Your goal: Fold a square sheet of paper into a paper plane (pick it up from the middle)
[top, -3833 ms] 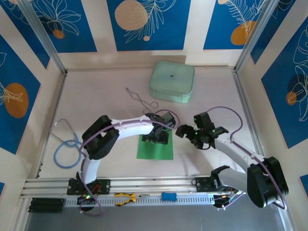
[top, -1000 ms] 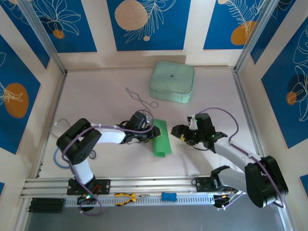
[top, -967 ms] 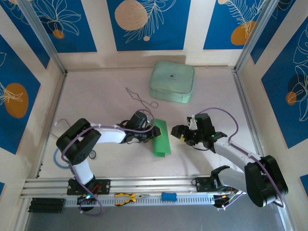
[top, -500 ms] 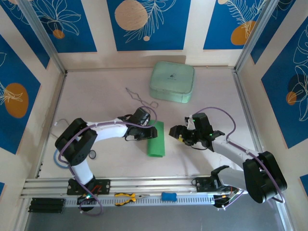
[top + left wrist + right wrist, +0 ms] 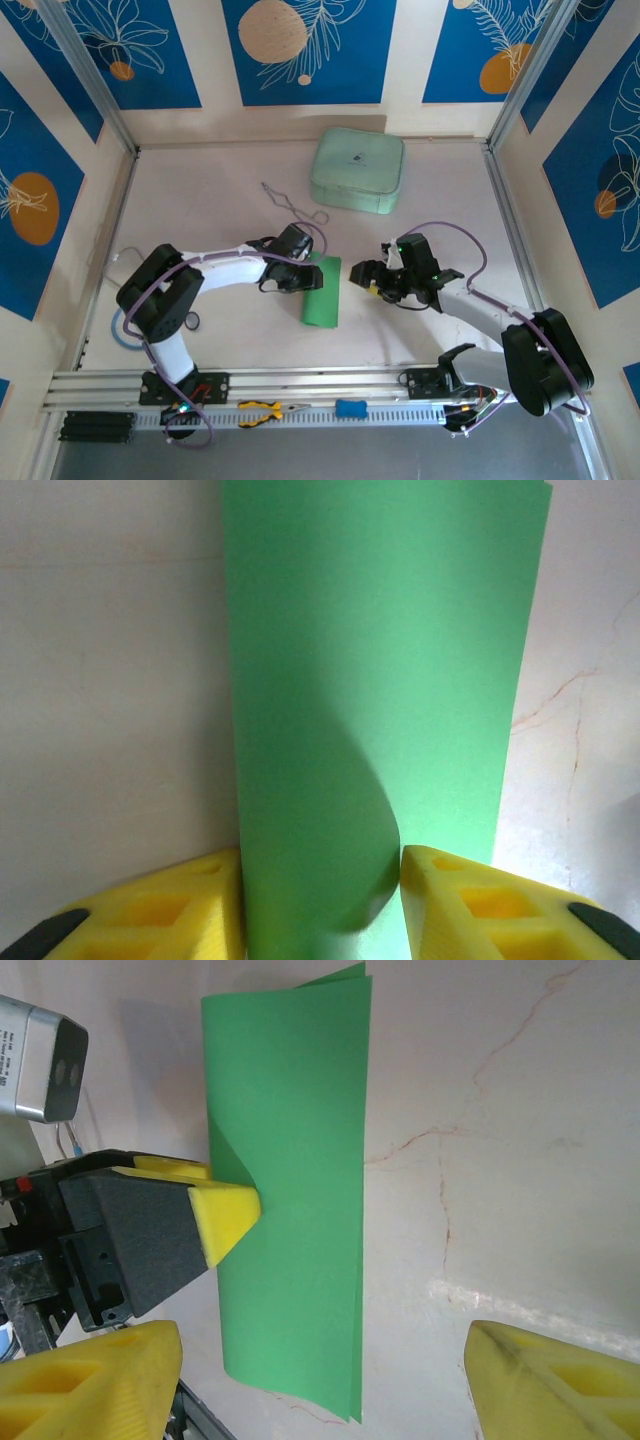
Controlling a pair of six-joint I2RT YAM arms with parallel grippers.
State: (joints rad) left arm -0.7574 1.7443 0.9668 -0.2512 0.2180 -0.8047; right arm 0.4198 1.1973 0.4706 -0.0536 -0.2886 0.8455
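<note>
From where I stand, the square sheet of paper [image 5: 321, 295] lies doubled over into 1 narrow, bright green strip in the middle of the table [image 5: 220, 220]. Its long side runs away from the arm bases, and it sits between the 2 grippers. The bent side faces the left gripper [image 5: 303, 274] and has not been pressed flat. It bulges in a soft loop, and the left gripper's yellow fingers [image 5: 150, 910] press against that loop from both sides, pinching it near the middle of the strip's length. The free edges face the right gripper [image 5: 366, 281], which hovers just beside them with its fingers [image 5: 100, 1380] spread wide and nothing between them. Toward the far side of the table, well apart from the paper, sits the pale mint-green case [image 5: 358, 170]; it is shut, so I cannot tell what is inside. From overhead I also see a bent wire [image 5: 290, 203] between the case and the left arm, a blue cable [image 5: 117, 333] at the left edge, and yellow-handled pliers [image 5: 262, 408] on the rail by the bases. The left wrist view shows the curl and its shadow up close. The right wrist view shows the 2 layers slightly out of line at the far corner, and 1 finger of the left gripper lying on top of the sheet.
</note>
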